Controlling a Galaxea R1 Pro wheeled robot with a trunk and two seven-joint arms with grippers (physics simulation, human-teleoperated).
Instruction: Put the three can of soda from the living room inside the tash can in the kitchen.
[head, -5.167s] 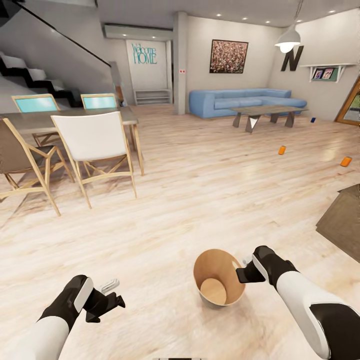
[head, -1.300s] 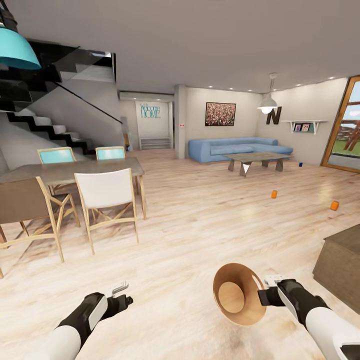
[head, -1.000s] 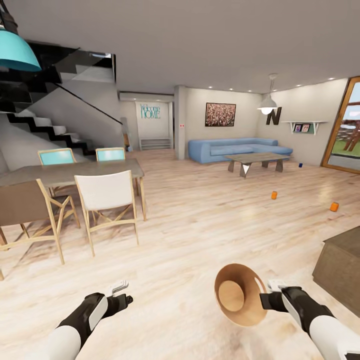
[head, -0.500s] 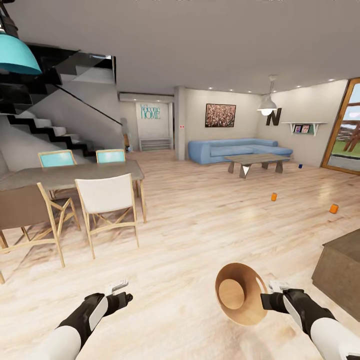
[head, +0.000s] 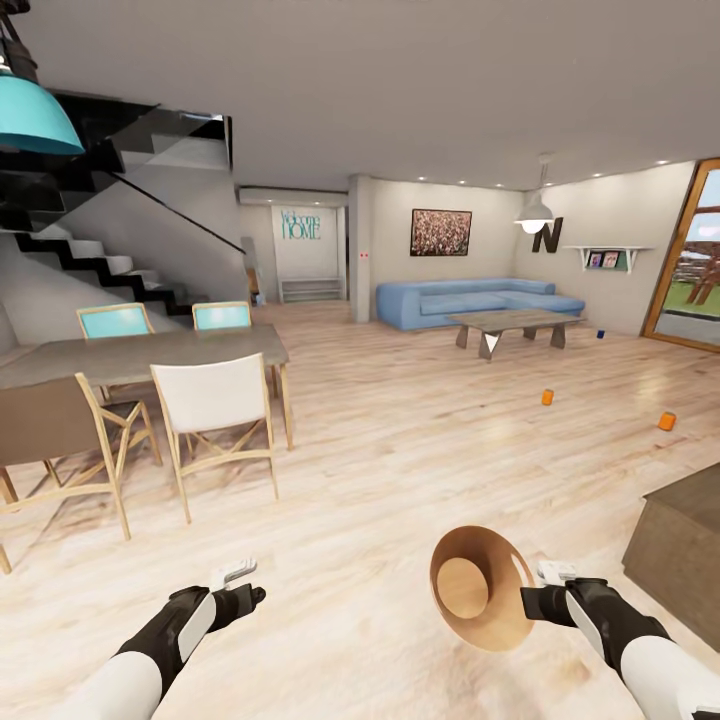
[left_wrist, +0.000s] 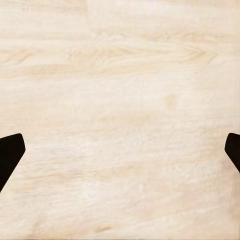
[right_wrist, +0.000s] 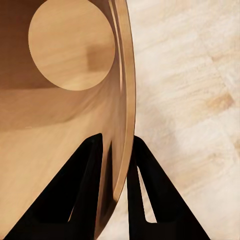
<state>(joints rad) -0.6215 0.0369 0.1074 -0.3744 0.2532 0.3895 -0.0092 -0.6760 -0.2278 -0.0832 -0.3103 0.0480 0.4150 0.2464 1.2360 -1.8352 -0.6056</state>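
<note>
the right claw (right_wrist: 117, 165) is closed on the rim of the bin (head: 480, 590), one finger inside the wall and one outside, and holds it tilted above the floor (head: 400, 480) with its mouth toward the camera. the left claw (head: 240, 590) is wide open with nothing in it. two orange cans (head: 547, 397) (head: 666, 421) stand well apart on the floor far ahead. the blue can (head: 600, 334) is further, near the sofa (head: 470, 300) and the low tabletop (head: 510, 321).
</note>
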